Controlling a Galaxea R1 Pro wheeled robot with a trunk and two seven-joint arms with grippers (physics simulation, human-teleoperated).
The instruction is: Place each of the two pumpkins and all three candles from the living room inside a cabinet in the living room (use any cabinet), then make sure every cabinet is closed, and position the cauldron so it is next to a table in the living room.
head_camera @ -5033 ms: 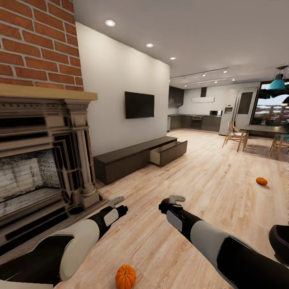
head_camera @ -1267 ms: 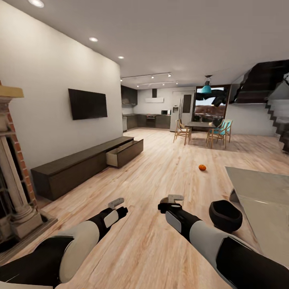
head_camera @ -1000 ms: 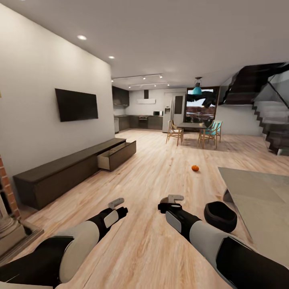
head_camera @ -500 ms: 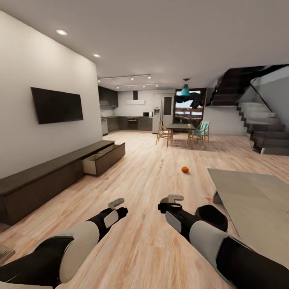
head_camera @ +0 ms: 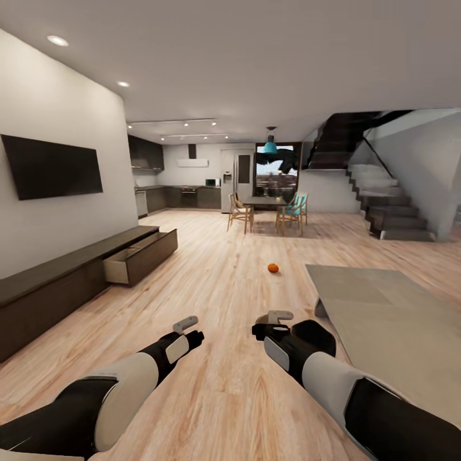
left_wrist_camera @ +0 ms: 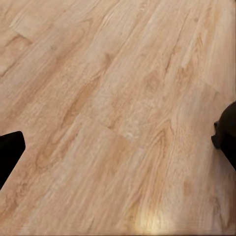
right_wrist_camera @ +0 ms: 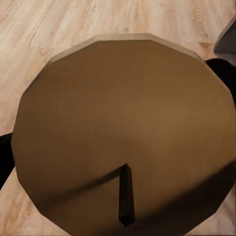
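Head view: plank floor (head_camera: pixel 218 301), open-drawered cabinet (head_camera: pixel 77 282), grey table (head_camera: pixel 384 314)

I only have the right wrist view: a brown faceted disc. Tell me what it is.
Observer: The brown candle, held over the light wood floor in the right gripper, near the low grey table's corner.
Operator: Find me a pumpkin.
Observer: One small orange pumpkin lies on the floor farther ahead, apart from the table.
Operator: Report the cabinet.
Observer: The long dark-brown cabinet along the left wall has one drawer pulled open.
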